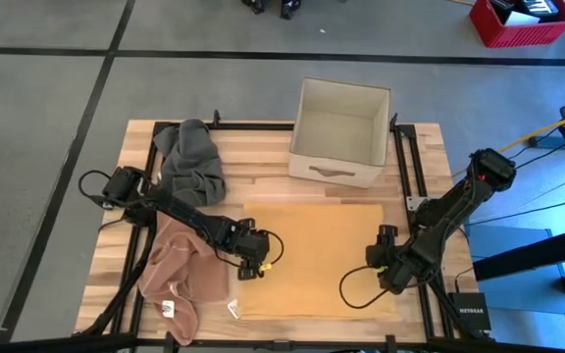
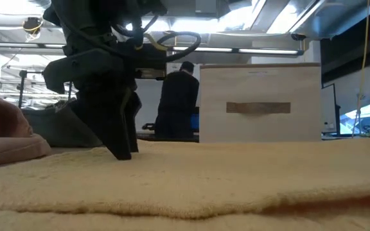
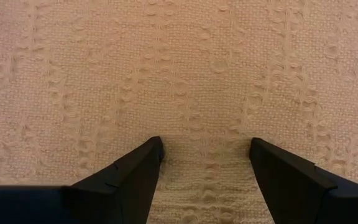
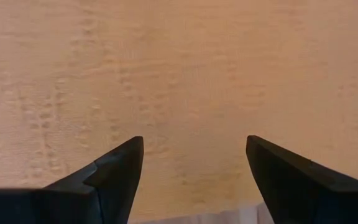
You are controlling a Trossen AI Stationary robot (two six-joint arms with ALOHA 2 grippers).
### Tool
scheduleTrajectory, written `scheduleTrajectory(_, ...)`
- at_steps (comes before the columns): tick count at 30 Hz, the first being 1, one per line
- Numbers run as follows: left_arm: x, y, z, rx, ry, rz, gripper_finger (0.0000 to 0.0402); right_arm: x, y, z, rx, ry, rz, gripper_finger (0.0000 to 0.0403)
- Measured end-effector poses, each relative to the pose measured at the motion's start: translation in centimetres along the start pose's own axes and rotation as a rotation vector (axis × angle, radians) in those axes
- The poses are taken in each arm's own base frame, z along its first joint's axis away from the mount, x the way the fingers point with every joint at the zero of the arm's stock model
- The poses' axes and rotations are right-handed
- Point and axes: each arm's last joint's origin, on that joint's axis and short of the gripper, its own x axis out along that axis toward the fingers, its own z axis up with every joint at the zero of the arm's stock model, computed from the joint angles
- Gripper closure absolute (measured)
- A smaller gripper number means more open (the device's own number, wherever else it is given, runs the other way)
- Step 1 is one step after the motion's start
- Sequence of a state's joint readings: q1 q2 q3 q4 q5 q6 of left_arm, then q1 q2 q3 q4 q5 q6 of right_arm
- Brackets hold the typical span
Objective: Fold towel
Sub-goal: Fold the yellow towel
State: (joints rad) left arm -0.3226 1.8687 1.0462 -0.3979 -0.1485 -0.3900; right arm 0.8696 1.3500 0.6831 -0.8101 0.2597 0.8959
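A tan towel (image 1: 312, 260) lies spread flat on the wooden table (image 1: 430, 147). My left gripper (image 1: 253, 263) points steeply down over the towel's left edge, open. In the left wrist view its fingers (image 3: 205, 146) stand apart over the woven towel (image 3: 197, 68). In the low view its tips (image 2: 124, 153) reach down to the towel (image 2: 236, 173). My right gripper (image 1: 385, 260) hangs open over the towel's right edge. In the right wrist view (image 4: 194, 144) the towel (image 4: 185, 68) fills the picture, with a pale strip beyond its edge. My left gripper points down at the towel's top face near its left edge (image 2: 128, 158), fingers apart. The low view shows the tips at the level of the cloth, but I cannot tell whether they touch it. My right gripper touches nothing that shows.
A white open box (image 1: 339, 132) stands at the table's far edge, behind the towel. A grey cloth (image 1: 189, 157) lies bunched at the far left and a pink cloth (image 1: 175, 279) at the near left, under the left arm. A person (image 2: 175, 102) stands in the room beyond.
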Motion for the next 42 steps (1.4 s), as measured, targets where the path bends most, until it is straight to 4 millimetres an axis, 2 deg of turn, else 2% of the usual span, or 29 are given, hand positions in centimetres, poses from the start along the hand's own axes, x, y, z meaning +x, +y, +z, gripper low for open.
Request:
scheduleTrajectory(5, -0.1, -0.5, -0.3, -0.004, 0.007, -0.002, 0.016, 0.1, 0.0, 0.1, -0.029, -0.022, -0.01, 0.0116)
scheduleTrajectory(10, -0.1, -0.6, -0.4, 0.001, 0.01, -0.003, 0.016, 1.7, -0.8, -0.5, -0.024, -0.005, -0.008, 0.0116)
scheduleTrajectory(14, -0.1, -0.6, -0.5, 0.001, 0.011, -0.003, 0.016, 2.5, -1.7, -0.1, 0.005, 0.038, 0.024, 0.0125)
scheduleTrajectory(21, -0.1, -0.7, -0.5, -0.003, 0.013, -0.005, 0.016, 2.7, -2.7, 1.1, -0.038, 0.071, 0.049, 0.0159)
scheduleTrajectory(27, -0.1, -0.7, -0.5, -0.006, 0.013, -0.006, 0.016, 2.2, -3.2, 1.1, 0.062, 0.209, 0.203, 0.0163)
scheduleTrajectory(29, -0.1, -0.7, -0.5, -0.006, 0.015, -0.006, 0.016, 1.8, -3.3, 1.1, 0.073, 0.199, 0.221, 0.0161)
scheduleTrajectory(34, -2.0, -0.9, 0.5, -0.035, 0.09, -0.001, 0.016, 0.9, -3.8, 1.2, 0.082, 0.105, 0.189, 0.015)
scheduleTrajectory(38, -3.2, -1.4, 2.2, 0.015, -0.026, 0.028, 0.016, 0.7, -4.1, 1.3, 0.053, 0.033, 0.127, 0.0139)
scheduleTrajectory(42, -1.6, -1.1, 1.7, 0.036, 0.017, 0.065, 0.016, 0.9, -4.1, 1.9, 0.019, -0.039, 0.087, 0.0134)
